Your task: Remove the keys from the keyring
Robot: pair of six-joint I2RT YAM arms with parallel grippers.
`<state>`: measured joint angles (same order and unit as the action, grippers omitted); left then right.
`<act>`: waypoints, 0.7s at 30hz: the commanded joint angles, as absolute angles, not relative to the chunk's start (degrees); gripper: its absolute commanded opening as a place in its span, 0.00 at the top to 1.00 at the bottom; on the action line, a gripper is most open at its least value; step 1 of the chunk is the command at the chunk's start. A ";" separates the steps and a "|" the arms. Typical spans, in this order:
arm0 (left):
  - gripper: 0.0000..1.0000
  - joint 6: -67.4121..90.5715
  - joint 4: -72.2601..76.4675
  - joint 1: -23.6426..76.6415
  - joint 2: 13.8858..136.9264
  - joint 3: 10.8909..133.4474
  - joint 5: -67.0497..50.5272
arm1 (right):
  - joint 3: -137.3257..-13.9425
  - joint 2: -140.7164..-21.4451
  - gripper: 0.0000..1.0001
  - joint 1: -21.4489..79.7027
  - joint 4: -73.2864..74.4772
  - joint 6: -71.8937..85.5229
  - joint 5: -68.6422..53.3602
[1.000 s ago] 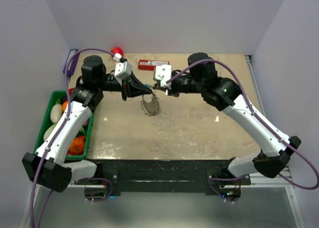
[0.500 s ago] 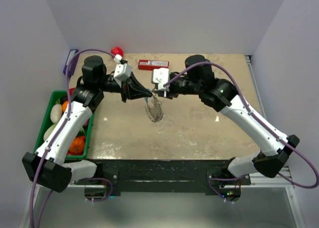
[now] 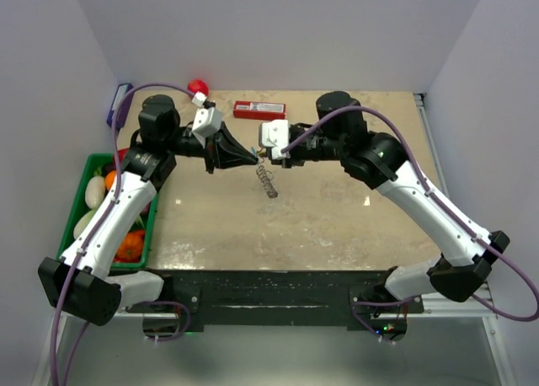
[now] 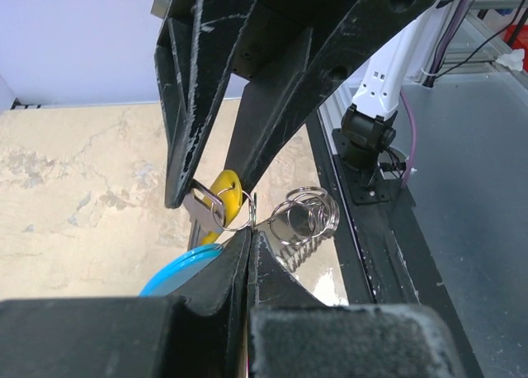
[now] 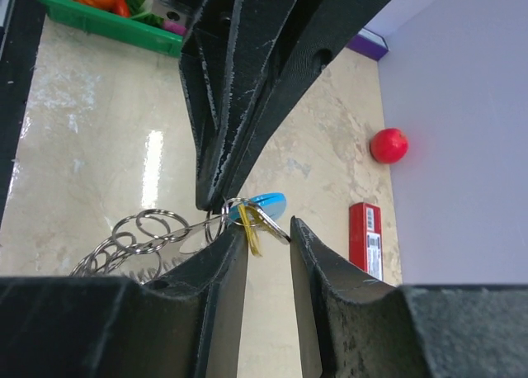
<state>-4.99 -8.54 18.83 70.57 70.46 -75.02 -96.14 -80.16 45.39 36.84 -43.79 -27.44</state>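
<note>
The silvery chain-link keyring (image 5: 153, 229) is pinched by the closed left fingers (image 4: 221, 266). The small brass-yellow key (image 5: 252, 234) is straddled, ungripped, by the half-parted right fingers (image 5: 216, 271); closing on it seems needed next.

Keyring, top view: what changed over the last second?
The keyring went from a wide hanging loop to a narrow strand. The right gripper opened, jaws now straddling the keys; grip unclear. The left gripper stayed shut on the keyring.
</note>
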 commanded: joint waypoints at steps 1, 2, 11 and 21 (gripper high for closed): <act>1.00 -2.29 -4.22 19.07 70.31 70.49 -76.20 | -99.49 -77.17 0.68 45.70 40.51 -48.24 -29.80; 1.00 -2.20 -4.04 19.07 70.40 70.40 -76.20 | -99.49 -76.73 0.68 45.70 40.95 -48.95 -29.62; 1.00 -0.44 -1.76 19.07 71.54 70.05 -76.82 | -98.70 -76.90 0.70 46.41 41.75 -50.89 -29.62; 1.00 7.21 5.36 18.63 71.37 68.55 -80.24 | -96.16 -74.80 0.72 47.11 41.14 -50.01 -26.89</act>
